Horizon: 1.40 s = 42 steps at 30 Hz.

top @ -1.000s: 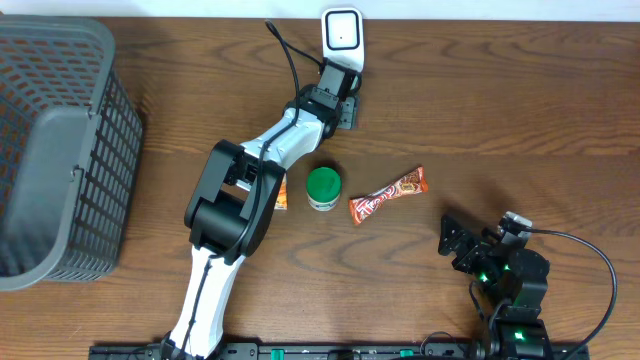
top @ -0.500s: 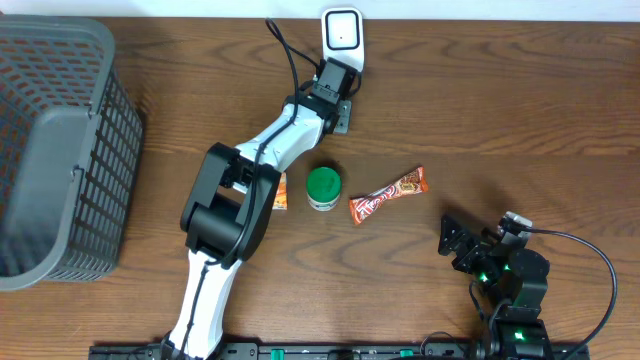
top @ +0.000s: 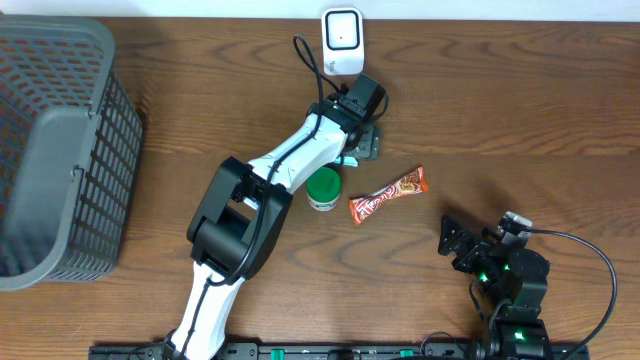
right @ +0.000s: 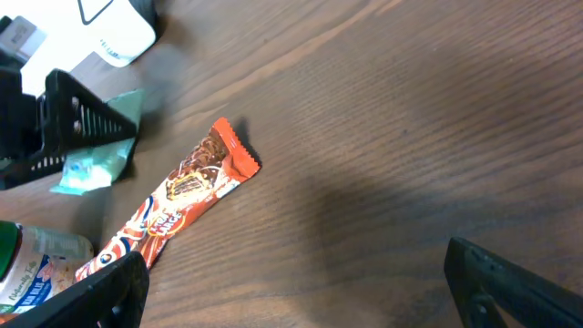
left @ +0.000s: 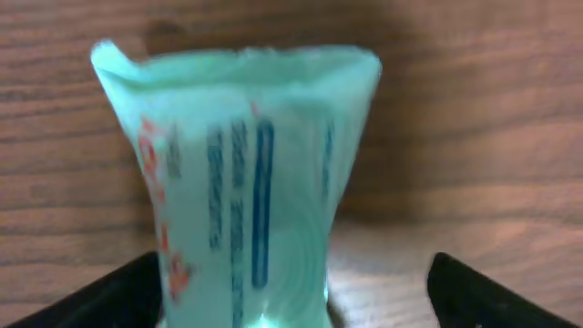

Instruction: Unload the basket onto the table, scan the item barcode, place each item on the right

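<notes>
Mint-green film fills my left wrist view: the packet (left: 239, 182) lies flat on the wooden table (top: 520, 110), its crimped end toward 12 o'clock. Its print is too blurred for me to pick out a barcode. The left gripper (left: 293, 278) stands spread wide over it. One black finger (left: 123, 299) is just beside the packet's 9 o'clock edge, and the other is well apart at 3 o'clock with bare wood between. I see nothing clamped.

From overhead, the packet pokes out under the left wrist. The white scanner (top: 342, 40) is near it at 12 o'clock, hard against the table's far edge. The green-lidded jar (top: 323, 187) sits just beside the packet at 7 o'clock. The candy bar (top: 388, 195) lies at 3 o'clock from the jar, apart from both.

Open wood runs from the packet and scanner out toward 3 o'clock. The grey basket (top: 60, 150) takes up the 9 o'clock side.

The right gripper (right: 296, 260) waits near the 5 o'clock corner with its fingers fully spread and nothing between them but table. The candy bar's red end lies ahead of it at 11 o'clock.
</notes>
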{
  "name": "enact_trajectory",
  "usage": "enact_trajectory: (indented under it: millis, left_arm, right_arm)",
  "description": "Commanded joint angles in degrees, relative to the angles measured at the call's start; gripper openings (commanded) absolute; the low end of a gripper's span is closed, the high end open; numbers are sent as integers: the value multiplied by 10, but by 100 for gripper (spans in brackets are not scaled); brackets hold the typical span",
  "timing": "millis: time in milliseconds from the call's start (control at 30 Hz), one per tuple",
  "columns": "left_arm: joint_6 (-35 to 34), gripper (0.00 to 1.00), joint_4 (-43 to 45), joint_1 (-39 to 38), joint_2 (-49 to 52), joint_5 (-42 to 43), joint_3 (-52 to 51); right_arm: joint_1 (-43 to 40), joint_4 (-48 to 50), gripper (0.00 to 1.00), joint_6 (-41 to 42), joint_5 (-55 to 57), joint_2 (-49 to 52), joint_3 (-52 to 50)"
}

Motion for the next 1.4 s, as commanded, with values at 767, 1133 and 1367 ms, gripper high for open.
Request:
enact_trajectory:
  millis: [767, 1133, 1367]
  left_arm:
    - [3, 32, -76, 20, 17, 165, -2]
    - [-103, 33, -87, 94, -108, 442, -2]
    - [-201, 33, -87, 211, -110, 724, -3]
  right_arm:
    - [-4, -2, 99, -6, 5, -1, 0]
    - [-4, -2, 99, -6, 5, -1, 0]
    - [-4, -2, 99, -6, 5, -1, 0]
